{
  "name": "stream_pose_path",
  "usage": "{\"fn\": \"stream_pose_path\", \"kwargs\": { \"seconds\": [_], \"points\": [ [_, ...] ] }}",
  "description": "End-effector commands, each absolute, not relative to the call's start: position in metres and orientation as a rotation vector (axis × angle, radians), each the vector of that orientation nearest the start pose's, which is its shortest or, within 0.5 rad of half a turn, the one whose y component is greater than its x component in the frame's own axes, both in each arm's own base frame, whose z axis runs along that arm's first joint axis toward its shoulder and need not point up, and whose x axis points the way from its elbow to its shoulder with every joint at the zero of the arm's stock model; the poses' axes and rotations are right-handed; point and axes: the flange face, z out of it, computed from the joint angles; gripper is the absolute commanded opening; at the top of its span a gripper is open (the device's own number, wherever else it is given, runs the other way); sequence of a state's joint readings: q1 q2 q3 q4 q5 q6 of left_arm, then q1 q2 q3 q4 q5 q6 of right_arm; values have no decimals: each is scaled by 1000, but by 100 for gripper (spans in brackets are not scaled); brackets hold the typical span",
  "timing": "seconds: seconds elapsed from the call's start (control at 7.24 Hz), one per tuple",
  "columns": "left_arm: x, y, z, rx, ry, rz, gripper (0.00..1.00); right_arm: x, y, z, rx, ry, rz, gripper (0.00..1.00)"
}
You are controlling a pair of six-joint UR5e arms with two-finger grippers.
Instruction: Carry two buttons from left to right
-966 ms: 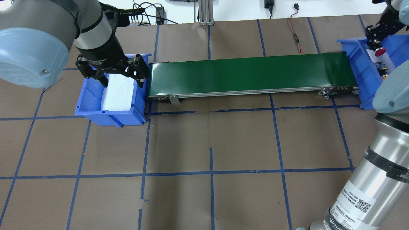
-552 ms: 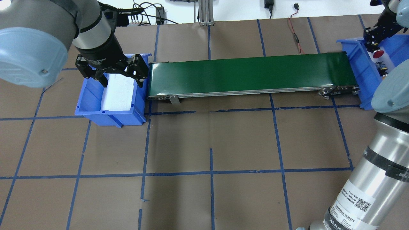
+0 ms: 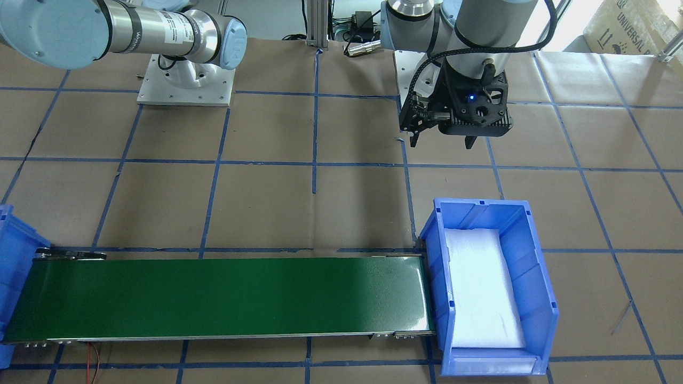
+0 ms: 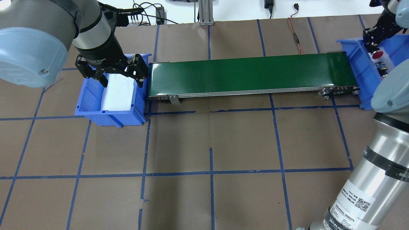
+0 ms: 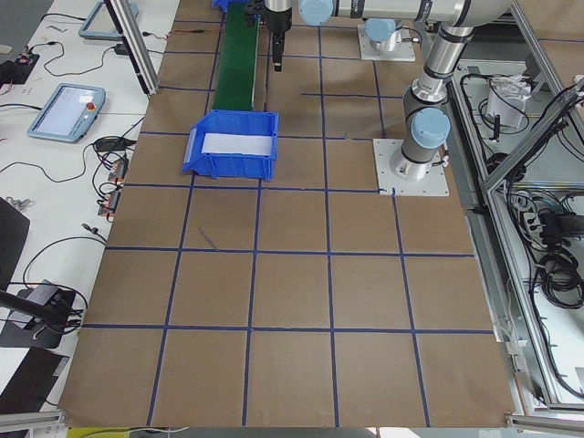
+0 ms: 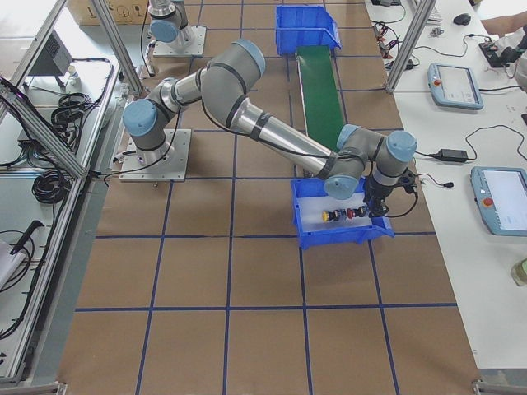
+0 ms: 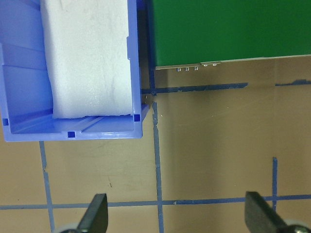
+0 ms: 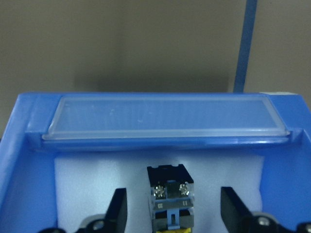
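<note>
We see bright, even light from above in the room views. The white foam pad (image 3: 483, 288) is burnt out to a bluish glare, and the green conveyor belt (image 4: 332, 65) has a pale sheen near its right end. Broad soft shadows lie on the brown paper (image 4: 179, 201). In the left wrist view, the fingertips (image 7: 97, 216) of the left gripper (image 7: 175, 218) are blurred. The right wrist view is dimmer: the push-button (image 8: 170, 194) is fairly sharp, the background soft.

A green conveyor (image 4: 249, 74) lies on the taped brown table (image 4: 211, 140). A blue bin (image 4: 110, 115) lined with foam (image 4: 119, 92) sits at its left end, and a second bin (image 4: 359, 67) at its right.
</note>
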State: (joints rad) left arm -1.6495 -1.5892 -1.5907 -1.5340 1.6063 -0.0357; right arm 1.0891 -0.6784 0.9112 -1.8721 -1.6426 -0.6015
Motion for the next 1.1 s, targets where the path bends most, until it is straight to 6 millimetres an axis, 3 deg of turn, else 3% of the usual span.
{"fn": "stream_pose_path", "kwargs": {
  "seconds": [0.0, 0.14, 0.28, 0.55, 0.69, 0.83, 0.97],
  "points": [
    [-169, -488, 472, 69, 3104, 1, 100, -267, -782, 255, -194, 3237, -37, 88],
    [-169, -487, 473, 69, 3105, -1, 100, -261, -776, 272, -198, 3220, 3, 90],
    [-169, -487, 473, 69, 3104, -1, 100, -239, -763, 301, -214, 3182, 95, 90],
    [-170, -487, 473, 71, 3104, -1, 100, -167, -761, 337, -242, 3168, 141, 93],
    [-170, -487, 473, 71, 3104, -1, 100, -144, -752, 347, -250, 3142, 212, 93],
    [-169, -487, 473, 69, 3104, -1, 100, -107, -745, 363, -301, 3145, 206, 94],
    [-170, -487, 473, 71, 3104, -1, 100, -96, -741, 365, -305, 3150, 209, 96]
  ]
}}
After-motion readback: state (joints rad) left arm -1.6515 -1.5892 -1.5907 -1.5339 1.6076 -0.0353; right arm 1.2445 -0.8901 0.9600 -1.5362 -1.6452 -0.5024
